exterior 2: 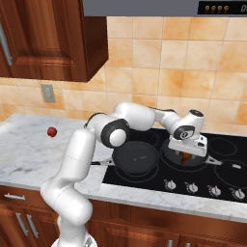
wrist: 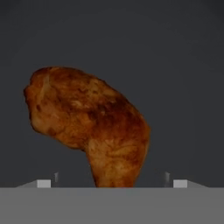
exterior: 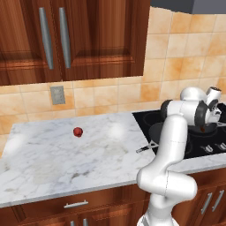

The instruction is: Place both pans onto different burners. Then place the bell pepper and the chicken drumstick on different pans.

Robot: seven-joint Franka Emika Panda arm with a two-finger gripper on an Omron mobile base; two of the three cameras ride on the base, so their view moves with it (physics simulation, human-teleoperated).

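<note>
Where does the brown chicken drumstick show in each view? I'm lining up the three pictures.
Left base view: glossy reddish-brown chicken drumstick at far right, under the hand.
Right base view: right of centre, in the farther black pan.
Hand view: centre, against the dark pan floor.
Shared landmark: that pan.

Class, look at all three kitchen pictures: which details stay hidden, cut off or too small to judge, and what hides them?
- Near pan, left base view: mostly behind the white arm.
- Far pan, right base view: its inside sits under the claw.
- Drumstick, hand view: lower end cut off at the bottom, so whether it rests on the pan is unclear.
- Pepper, right base view: too small to show a stem.
- Claw, hand view: only its tips show.
</note>
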